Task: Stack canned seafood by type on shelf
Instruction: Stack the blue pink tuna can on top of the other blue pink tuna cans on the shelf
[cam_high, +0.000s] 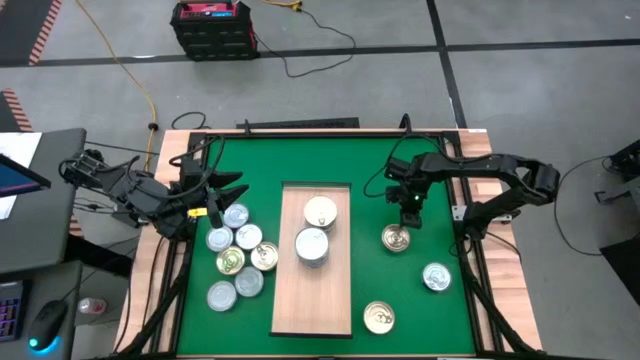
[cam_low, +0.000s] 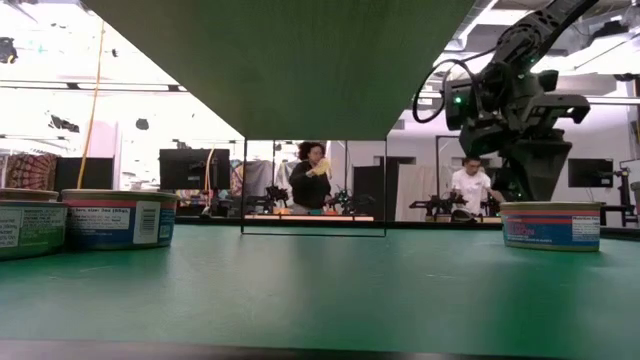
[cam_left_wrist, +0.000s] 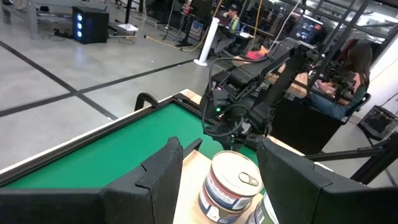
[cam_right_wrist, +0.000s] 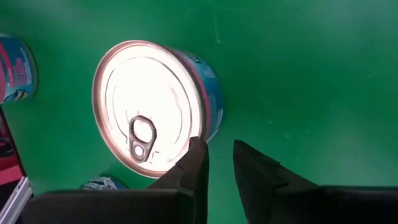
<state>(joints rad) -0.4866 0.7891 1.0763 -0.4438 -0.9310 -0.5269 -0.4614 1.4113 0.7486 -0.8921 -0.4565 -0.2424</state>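
The right gripper (cam_high: 409, 216) hung over the mat at about three o'clock from the shelf (cam_high: 313, 300), just beside a gold-topped can (cam_high: 397, 238) that stood on the green mat (cam_high: 300, 160). In the right wrist view its fingers (cam_right_wrist: 198, 163) stood only a narrow gap apart, gripping nothing, beside the can's rim (cam_right_wrist: 149, 106) rather than around it. Two stacks (cam_high: 316, 228) already stood on the shelf, near its twelve o'clock end. Two more cans (cam_high: 436, 277) waited at four and five o'clock on the mat, and a cluster of cans (cam_high: 236, 260) sat at nine o'clock. The left gripper (cam_high: 222, 195) waited at the cluster's far edge, half open and empty. To take this can well, the right fingers would probably need to spread wider than the lid, centre over it, then come down so that one pad lands on each side wall, below the rim; closing off-centre could well tip or skid the tin. Matching it to the right stack would seem to depend on reading its label colour first.
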